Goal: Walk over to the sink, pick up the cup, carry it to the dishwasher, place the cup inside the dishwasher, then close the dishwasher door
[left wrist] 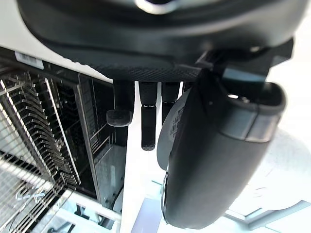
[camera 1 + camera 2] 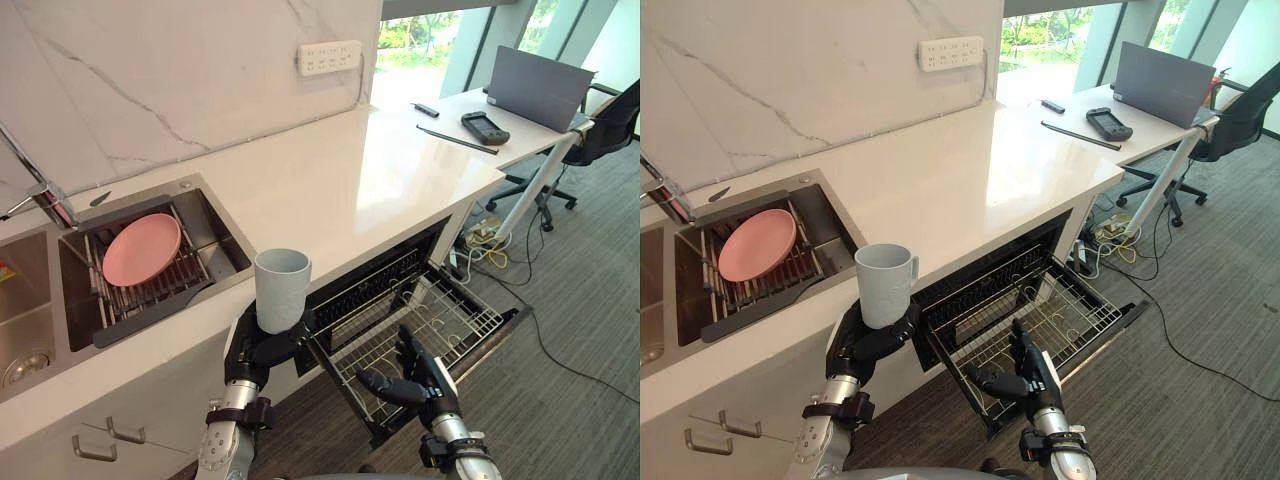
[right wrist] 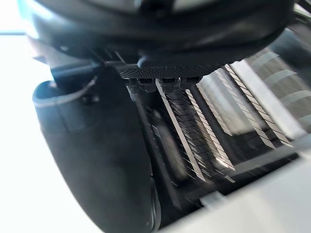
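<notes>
A pale grey cup (image 2: 282,290) with a handle stands upright in my left hand (image 2: 262,350), whose fingers curl round its base. It hangs in front of the counter edge, between the sink (image 2: 215,225) and the dishwasher. The dishwasher is open, with its wire rack (image 2: 440,318) pulled out over the lowered door. My right hand (image 2: 415,380) hovers just above the rack's front left corner, fingers relaxed and holding nothing. The left wrist view shows my left hand's fingers (image 1: 148,116) with the rack (image 1: 34,126) beyond them. Rack wires (image 3: 218,126) also show in the right wrist view.
A pink plate (image 2: 142,248) lies on a drainer in the sink, beside the faucet (image 2: 40,195). The white counter (image 2: 340,180) runs right to a desk with a laptop (image 2: 540,85), a controller (image 2: 484,127) and an office chair (image 2: 610,125). Cables (image 2: 485,250) trail on the carpet.
</notes>
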